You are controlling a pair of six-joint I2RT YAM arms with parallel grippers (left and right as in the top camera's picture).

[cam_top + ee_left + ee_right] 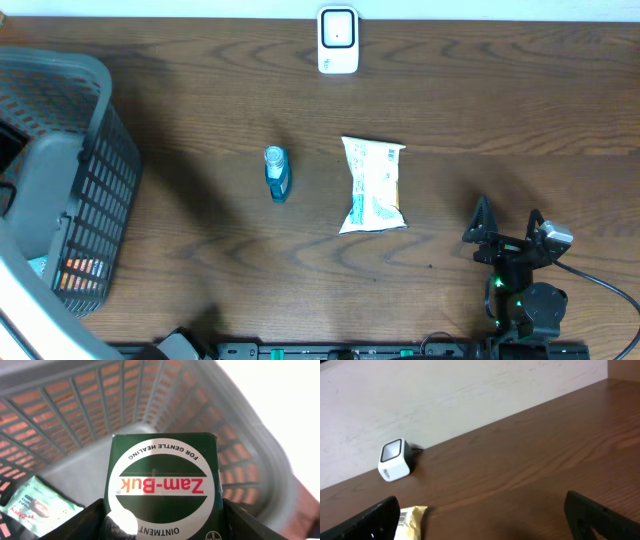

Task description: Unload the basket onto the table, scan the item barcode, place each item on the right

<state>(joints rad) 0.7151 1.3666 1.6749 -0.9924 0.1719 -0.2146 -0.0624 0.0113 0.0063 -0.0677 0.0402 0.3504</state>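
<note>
Left wrist view shows the left gripper (164,522) pinching a green Zam-Buk box (162,475) by its two sides, over the floor of the grey basket (60,415) beside a pale packet (35,505). The right gripper (508,225) stands spread wide, well apart from the white scanner (338,40).

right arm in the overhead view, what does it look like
The black right arm has rounded joint housings and small green lights. Its right gripper carries two black tapered fingers, with a silver-grey camera module beside them. A thin black cable trails off to the side.
</note>
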